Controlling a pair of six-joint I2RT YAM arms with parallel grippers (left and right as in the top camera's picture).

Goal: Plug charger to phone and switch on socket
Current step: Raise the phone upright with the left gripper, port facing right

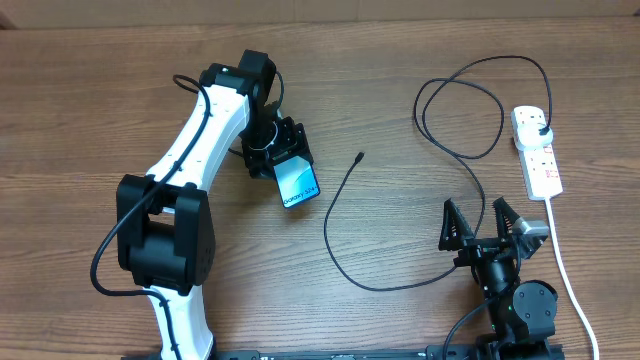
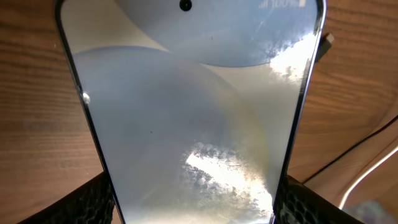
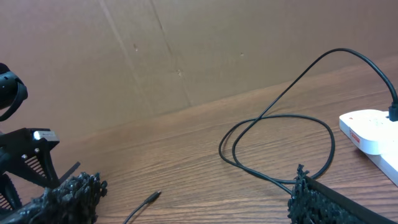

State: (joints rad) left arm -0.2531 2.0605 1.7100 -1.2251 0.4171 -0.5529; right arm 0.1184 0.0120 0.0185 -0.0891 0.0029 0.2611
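Phone was clamped in my left fingers; right fingers stood wide apart, empty. Charger tip lay loose on the bench nearby. Risk judged: end grip letting phone pivot during insertion.

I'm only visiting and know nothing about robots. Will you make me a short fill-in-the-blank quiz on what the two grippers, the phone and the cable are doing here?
1. The left gripper is shut on the ___.
2. The right gripper is ___ and holds nothing.
3. The charger has its black plug in the ___ socket.
4. The socket lies nearer the ___ gripper.

Missing words: phone; open; white; right.
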